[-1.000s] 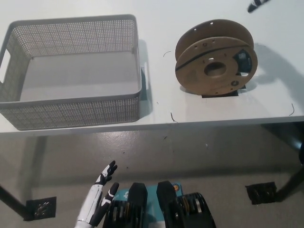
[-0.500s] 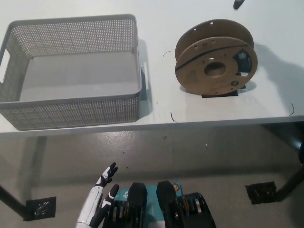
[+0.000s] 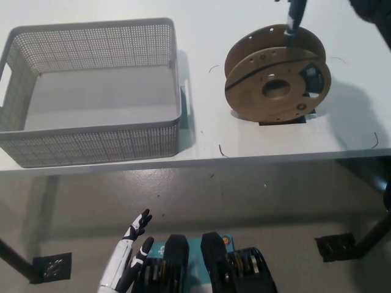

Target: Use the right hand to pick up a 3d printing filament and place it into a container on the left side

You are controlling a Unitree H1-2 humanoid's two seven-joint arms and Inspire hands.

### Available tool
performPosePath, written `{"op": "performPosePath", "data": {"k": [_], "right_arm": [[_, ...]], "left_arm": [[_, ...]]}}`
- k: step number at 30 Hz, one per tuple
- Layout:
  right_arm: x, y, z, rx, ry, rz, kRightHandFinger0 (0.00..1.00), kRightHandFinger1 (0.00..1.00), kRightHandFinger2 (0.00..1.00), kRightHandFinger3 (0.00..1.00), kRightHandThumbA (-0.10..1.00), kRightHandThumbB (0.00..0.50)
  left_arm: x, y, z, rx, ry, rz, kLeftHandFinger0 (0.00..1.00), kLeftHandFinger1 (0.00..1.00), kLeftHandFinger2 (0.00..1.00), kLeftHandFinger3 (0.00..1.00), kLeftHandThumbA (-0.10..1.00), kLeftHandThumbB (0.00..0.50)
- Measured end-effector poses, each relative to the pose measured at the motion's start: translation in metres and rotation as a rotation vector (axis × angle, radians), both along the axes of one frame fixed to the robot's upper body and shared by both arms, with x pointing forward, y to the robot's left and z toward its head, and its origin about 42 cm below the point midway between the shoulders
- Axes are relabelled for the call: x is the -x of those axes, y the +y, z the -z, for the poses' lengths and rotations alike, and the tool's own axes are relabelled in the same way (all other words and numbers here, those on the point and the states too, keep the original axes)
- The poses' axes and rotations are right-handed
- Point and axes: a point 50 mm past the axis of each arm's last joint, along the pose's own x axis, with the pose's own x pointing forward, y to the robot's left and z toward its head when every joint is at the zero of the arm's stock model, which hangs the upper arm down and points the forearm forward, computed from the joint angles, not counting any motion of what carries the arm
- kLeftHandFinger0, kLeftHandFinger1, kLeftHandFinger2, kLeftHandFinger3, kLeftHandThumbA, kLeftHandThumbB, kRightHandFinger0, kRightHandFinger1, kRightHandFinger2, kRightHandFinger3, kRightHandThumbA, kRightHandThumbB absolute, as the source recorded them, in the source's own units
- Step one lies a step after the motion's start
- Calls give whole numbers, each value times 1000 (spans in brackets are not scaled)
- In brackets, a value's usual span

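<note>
A brown cardboard filament spool (image 3: 278, 74) with black filament stands on edge at the table's right, on a small black patch. My black right hand (image 3: 372, 11) comes in at the top right corner, mostly cut off by the frame. One of its fingers (image 3: 297, 15) reaches down to the spool's upper rim; it is open and holds nothing. The grey perforated basket (image 3: 91, 145) sits empty on the left of the table. My white left hand (image 3: 129, 256) rests low at the lower left, below the table, fingers apart.
The white table (image 3: 256, 146) ends at a front edge just below the basket and spool. Thin black filament scraps (image 3: 222, 151) lie on it. Beneath are grey floor and table leg feet (image 3: 335, 247).
My right hand has moved in from the top edge toward the spool, its finger now at the spool's upper rim. Spool, basket and left hand have stayed put.
</note>
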Motion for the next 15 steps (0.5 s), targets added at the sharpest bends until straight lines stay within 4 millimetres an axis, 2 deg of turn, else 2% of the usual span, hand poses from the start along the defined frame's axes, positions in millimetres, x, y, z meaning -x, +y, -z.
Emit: {"op": "performPosePath", "data": {"k": [3,4,6,7,9,10,13,14,15], "right_arm": [[0,4,0,-14,-14,-3,1000,1000,1000,1000,1000,385],[0,5,0,-16,-18,-2,1000,1000,1000,1000,1000,356],[-1,5,1,-24,-27,0,1000,1000,1000,1000,1000,349],[-1,4,1,-30,-30,2,1000,1000,1000,1000,1000,372],[-1,2,2,-33,-33,9,1000,1000,1000,1000,1000,375],[-2,1,3,-28,-32,12,1000,1000,1000,1000,1000,351],[-3,-2,9,-21,-25,19,1000,1000,1000,1000,1000,328],[-4,-4,12,-20,-17,24,1000,1000,1000,1000,1000,330],[-4,-7,17,-19,-7,32,1000,1000,1000,1000,1000,374]], "left_arm": [[0,0,0,0,0,0,1000,1000,1000,1000,1000,148],[0,0,0,0,-1,0,1000,1000,1000,1000,1000,148],[0,0,0,0,-1,1,1000,1000,1000,1000,1000,155],[0,0,0,0,-1,1,1000,1000,1000,1000,1000,158],[0,0,0,0,-1,1,1000,1000,1000,1000,1000,154],[0,0,0,0,-1,2,1000,1000,1000,1000,1000,155],[0,0,-1,0,-1,5,1000,1000,1000,1000,1000,147],[0,-1,-1,-1,-1,7,1000,1000,1000,1000,1000,151],[0,0,-1,-1,-1,8,1000,1000,1000,1000,1000,153]]}}
